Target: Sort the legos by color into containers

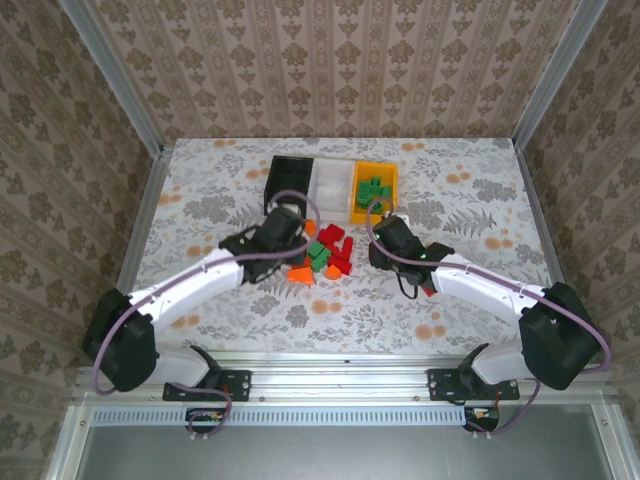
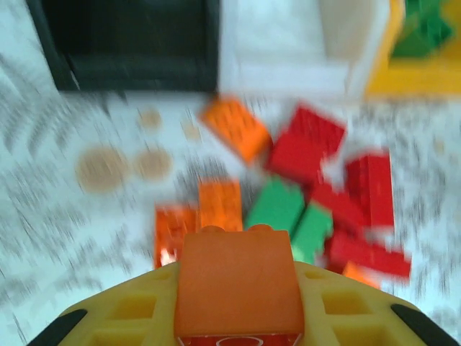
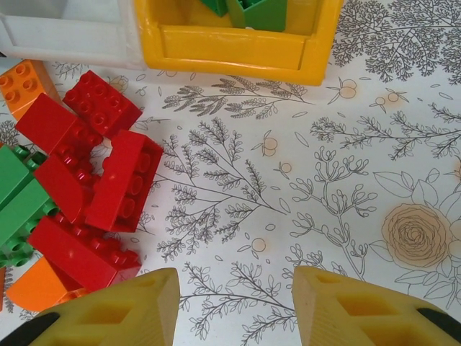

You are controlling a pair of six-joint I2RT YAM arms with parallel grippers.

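Observation:
My left gripper [image 2: 239, 303] is shut on an orange lego [image 2: 238, 277] and hangs over the left side of the loose pile of red, green and orange legos [image 1: 325, 255]. In the top view this gripper [image 1: 290, 226] sits just in front of the black container [image 1: 290, 172]. The white container [image 1: 332, 180] stands in the middle, and the yellow-orange container [image 1: 380, 168] on the right holds green legos [image 1: 372, 190]. My right gripper [image 3: 236, 299] is open over bare cloth, with red legos [image 3: 126, 180] to its left and the yellow-orange container [image 3: 230, 47] ahead.
The three containers stand side by side at the back centre of the flowered tablecloth [image 1: 470, 200]. Metal frame rails [image 1: 140, 220] run along both sides, and patterned walls close in the space. Open cloth lies to the right of the pile.

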